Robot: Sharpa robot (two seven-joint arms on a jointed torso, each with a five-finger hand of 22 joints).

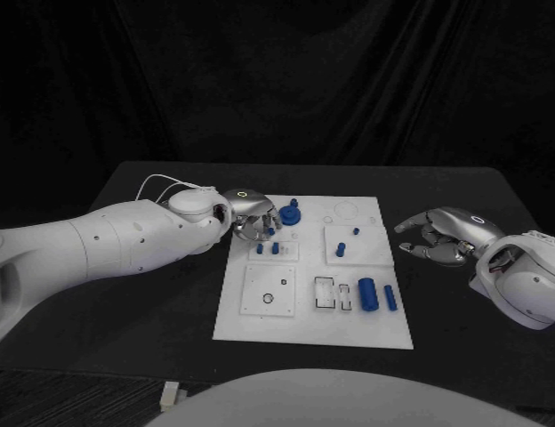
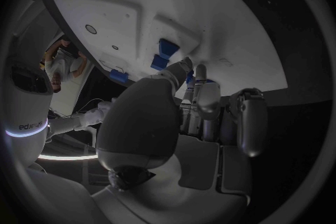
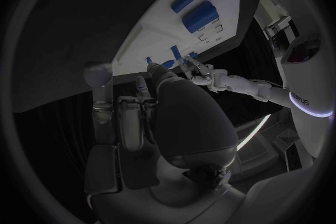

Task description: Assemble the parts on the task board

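A: Head view has the left robot hand (image 1: 254, 224) down over the far-left part of the task board (image 1: 314, 331), its fingertips in among the small blue pegs (image 1: 268, 248) that stand there. A round blue part (image 1: 289, 213) sits just beside it, toward the board's middle.

B: Is it holding one?

A: I cannot tell. In the left wrist view the fingers (image 2: 207, 96) reach to the board's edge next to two blue pieces (image 2: 165, 51), but whether anything is pinched is hidden.

B: And the right robot hand (image 1: 442, 236)?

A: Off the board, over the black bench (image 1: 124, 294) to its right, fingers loosely curled and nothing in them that I can see. Call it idle.

B: What remains?

A: Two blue cylinders (image 1: 376, 294) lie flat near the board's right side, next to empty rectangular slots (image 1: 333, 295). Two more pegs (image 1: 346, 245) stand in the square plate further back.

B: So the step?

A: My reading: the left robot hand is seating a small peg. Next calls for letting go of the peg and lifting the hand away, without nudging the neighbouring pegs.
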